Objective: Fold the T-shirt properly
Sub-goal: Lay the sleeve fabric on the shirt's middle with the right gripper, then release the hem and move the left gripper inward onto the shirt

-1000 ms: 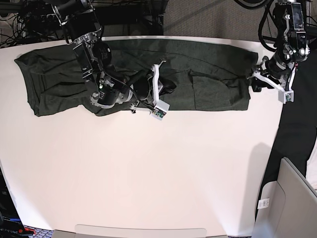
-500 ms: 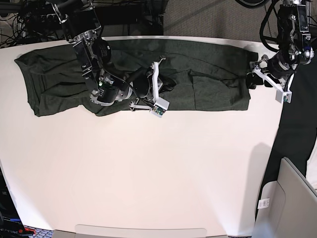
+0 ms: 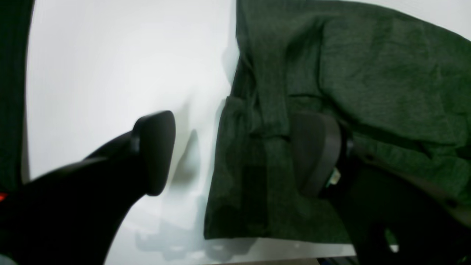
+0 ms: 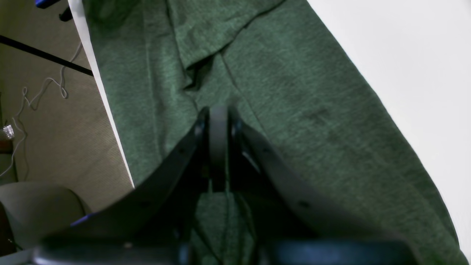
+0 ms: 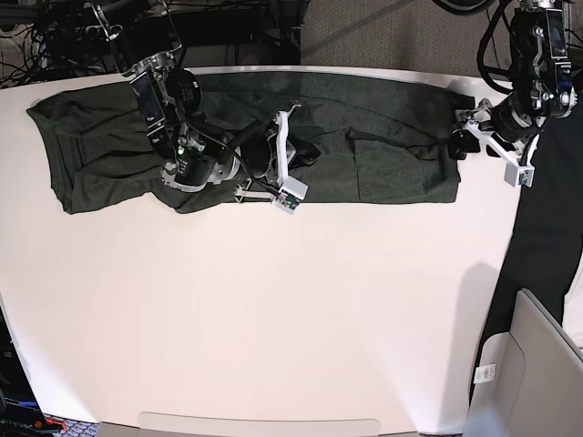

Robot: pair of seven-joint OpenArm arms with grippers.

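The dark olive-green T-shirt (image 5: 383,118) lies spread in a long band along the far edge of the white table (image 5: 273,319). My right gripper (image 5: 308,155) hovers well above the shirt's middle. In the right wrist view it (image 4: 219,125) is shut, with nothing pinched at its tips. My left gripper (image 5: 461,142) is at the shirt's right end. In the left wrist view it (image 3: 235,151) is open, one finger (image 3: 154,151) over bare table and the other (image 3: 316,151) over the shirt (image 3: 368,73), the shirt's edge between them.
The table's far edge (image 4: 106,110) runs just behind the shirt, with carpet and cables beyond. A grey bin-like object (image 5: 537,364) stands off the table's right front corner. The table's right edge lies close to my left gripper.
My left gripper has moved a little left and toward the far side, to above the shirt's right edge. My right arm has shifted slightly toward the far side, still shut, above the cloth.
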